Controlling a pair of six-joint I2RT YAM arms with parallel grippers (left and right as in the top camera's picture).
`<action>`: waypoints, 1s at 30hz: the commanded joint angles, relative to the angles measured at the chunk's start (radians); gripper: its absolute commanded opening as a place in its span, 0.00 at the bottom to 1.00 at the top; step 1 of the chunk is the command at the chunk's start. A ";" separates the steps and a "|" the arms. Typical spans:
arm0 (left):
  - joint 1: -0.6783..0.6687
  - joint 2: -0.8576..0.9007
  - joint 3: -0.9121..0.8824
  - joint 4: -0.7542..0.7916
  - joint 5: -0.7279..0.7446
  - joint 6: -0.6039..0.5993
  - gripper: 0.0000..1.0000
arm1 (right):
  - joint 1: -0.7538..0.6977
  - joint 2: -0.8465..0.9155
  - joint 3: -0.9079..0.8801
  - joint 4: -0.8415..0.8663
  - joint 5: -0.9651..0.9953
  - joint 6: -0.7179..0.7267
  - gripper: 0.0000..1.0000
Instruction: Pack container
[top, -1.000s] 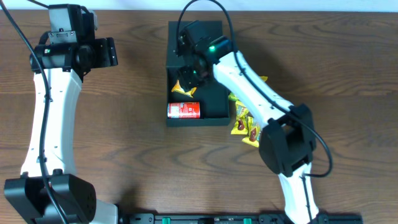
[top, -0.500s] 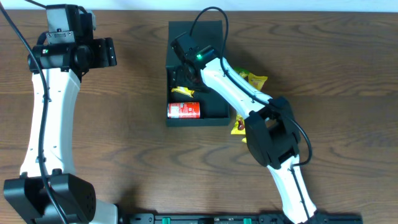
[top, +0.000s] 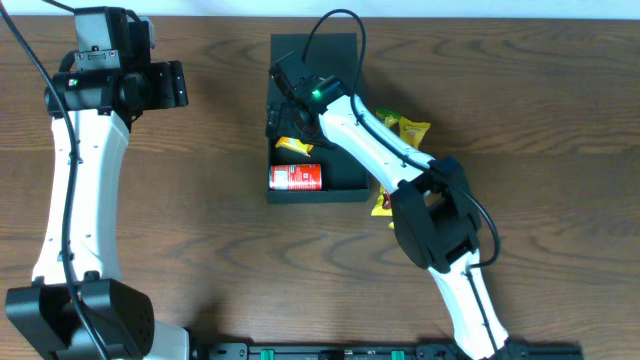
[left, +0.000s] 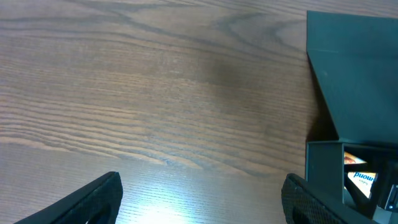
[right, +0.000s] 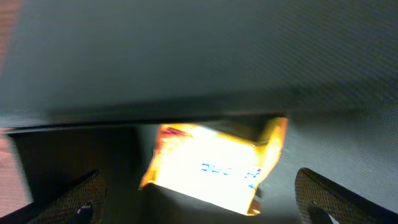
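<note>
The dark teal container (top: 342, 178) stands open at the table's middle back, its flap lid (top: 335, 47) folded away behind it. Inside lie a red can (top: 295, 178) and a yellow snack packet (top: 294, 146). My right gripper (top: 284, 108) is open above the box's back left part. In the right wrist view the yellow packet (right: 214, 165) lies free between the two spread fingers, against the box wall (right: 199, 56). Several more yellow packets (top: 400, 130) lie on the table right of the box. My left gripper (left: 199, 199) is open and empty, far left of the container (left: 354, 81).
The bare wooden table (top: 180, 240) spreads left of and in front of the container. My right arm (top: 390, 150) lies across the box's right side and hides some of the packets. My left arm (top: 75, 160) stands along the table's left side.
My right gripper has come down toward the packet in the box and has opened wider. My left arm has not moved.
</note>
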 joint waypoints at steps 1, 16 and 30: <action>0.005 0.012 0.010 -0.002 0.011 0.007 0.84 | 0.011 0.027 -0.001 -0.012 0.034 0.026 0.97; 0.005 0.012 0.009 0.001 0.041 0.006 0.84 | 0.018 0.070 -0.001 -0.004 0.042 0.020 0.90; 0.005 0.012 0.008 0.005 0.060 0.006 0.84 | 0.017 0.070 -0.001 -0.056 0.110 -0.054 0.74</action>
